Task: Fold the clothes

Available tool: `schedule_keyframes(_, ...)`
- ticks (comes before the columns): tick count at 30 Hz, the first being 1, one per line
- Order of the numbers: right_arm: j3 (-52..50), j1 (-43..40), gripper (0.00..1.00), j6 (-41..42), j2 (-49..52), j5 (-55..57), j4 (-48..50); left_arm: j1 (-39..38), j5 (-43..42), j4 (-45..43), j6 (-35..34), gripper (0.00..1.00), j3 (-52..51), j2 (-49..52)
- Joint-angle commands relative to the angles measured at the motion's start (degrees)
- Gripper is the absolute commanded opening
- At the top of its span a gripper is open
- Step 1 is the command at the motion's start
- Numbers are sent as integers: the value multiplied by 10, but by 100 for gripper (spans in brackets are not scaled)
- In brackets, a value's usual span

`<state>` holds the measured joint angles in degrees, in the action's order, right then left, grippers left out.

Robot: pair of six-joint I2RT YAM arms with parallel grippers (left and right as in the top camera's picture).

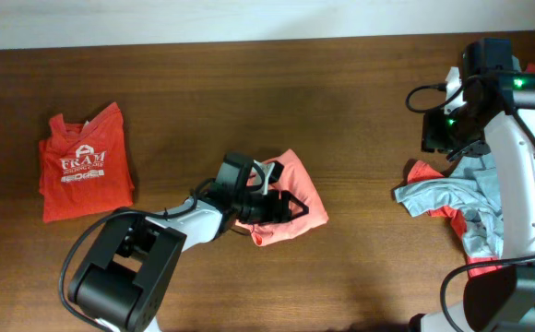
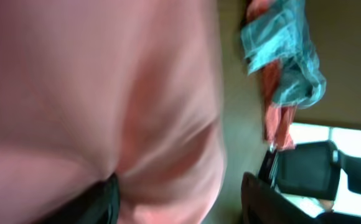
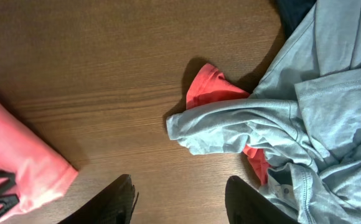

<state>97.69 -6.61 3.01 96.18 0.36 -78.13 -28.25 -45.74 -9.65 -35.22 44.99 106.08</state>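
Far left on the table (image 1: 341,92) lies a red shirt (image 1: 85,175), folded flat and square with its white lettering up, so that one looks done. In the middle sits the pink shirt (image 1: 295,198), gathered into a small, lumpy packet, and the left gripper (image 1: 266,201) is right down on its left half. From the wrist view the jaws stand apart with pink cloth bulging up between them. There is a sliver of daylight beside one finger, so to me it looks loose on the cloth and not pinching it. I'd say the step in hand is finishing off the pink shirt. The packet wants a last pat or tuck, since its lower edge looks ragged, and then the arm must lift straight up so no fold comes away with it. Over on the right is the pile (image 1: 461,198), a crumpled grey shirt (image 3: 305,112) on top with red cloth poking out beneath. The right gripper (image 3: 180,202) hangs above bare wood just left of it, jaws roughly half apart and holding nothing. Its next job, I'd guess, is to pinch one edge of the grey shirt and draw it clear.
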Motion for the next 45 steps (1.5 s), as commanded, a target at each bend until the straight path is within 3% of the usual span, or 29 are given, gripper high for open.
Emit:
schedule_keyframes(1, -1, -2, 53, 3, 2, -12, -3, 11, -30, -132, 1, 63, -10, 10)
schedule_keyframes(6, -1, -2, 53, -2, 2, -15, -3, 23, -44, -178, 37, 81, -2, -54)
schedule_keyframes(8, -1, -2, 53, -2, 2, -15, -2, 30, -40, -177, 69, 99, 1, -95)
schedule_keyframes(9, -1, -2, 53, -2, 2, -15, -1, 33, -27, -173, 82, 99, 3, -114)
schedule_keyframes(11, -1, -2, 53, -2, 2, -15, -1, 50, 13, -102, 122, 99, 23, -139)
schedule_keyframes(14, -1, -2, 53, -2, 2, -23, -1, 90, 28, 127, 232, 99, 118, -132)
schedule_keyframes(16, -1, -2, 53, -2, 2, -23, -1, 109, 84, 273, 326, 99, 203, -117)
schedule_keyframes(20, -1, -2, 53, -15, 2, -51, -9, 150, 111, 406, 419, 99, 337, -50)
schedule_keyframes(26, -3, 13, 52, -57, 2, -160, -47, 171, 75, 415, 466, 99, 383, 77)
schedule_keyframes(32, -78, 89, 48, -55, 2, -167, -31, 172, 76, 405, 475, 99, 383, 148)
schedule_keyframes(40, -292, 207, 48, -25, 3, -195, 118, 171, 76, 459, 475, 99, 383, 162)
schedule_keyframes(45, -366, 276, 49, -5, 18, -186, 232, 171, 76, 479, 475, 99, 383, 162)
